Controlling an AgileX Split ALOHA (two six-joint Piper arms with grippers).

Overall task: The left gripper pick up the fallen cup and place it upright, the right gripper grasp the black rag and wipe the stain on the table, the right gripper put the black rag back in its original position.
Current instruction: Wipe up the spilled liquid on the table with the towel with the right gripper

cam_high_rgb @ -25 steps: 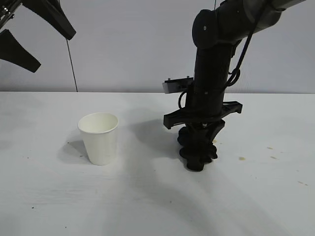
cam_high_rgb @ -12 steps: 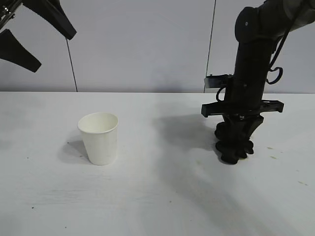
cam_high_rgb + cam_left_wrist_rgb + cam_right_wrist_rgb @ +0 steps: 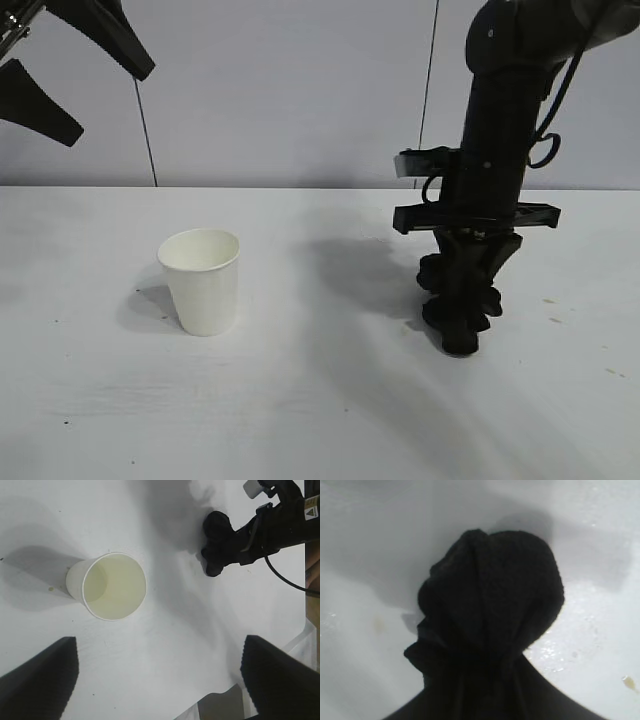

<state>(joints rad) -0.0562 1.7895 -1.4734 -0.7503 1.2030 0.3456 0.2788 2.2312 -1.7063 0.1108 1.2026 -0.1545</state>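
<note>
Upright, mouth up, I see the cup (image 3: pixel 201 281) on the table (image 3: pixel 300 400). Right of the cup, my right gripper (image 3: pixel 460 335) points down, clamped on the bunched black rag (image 3: pixel 458 295), which touches the table. Left gripper (image 3: pixel 60 60) wide open, empty, above the cup's left.

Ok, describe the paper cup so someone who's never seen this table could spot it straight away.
On the broad white tabletop, look to the side away from the black arm pressing a bunched black rag down. There a plain white tapered paper cup stands upright, mouth open upward, the only pale thing standing on the surface.
</note>
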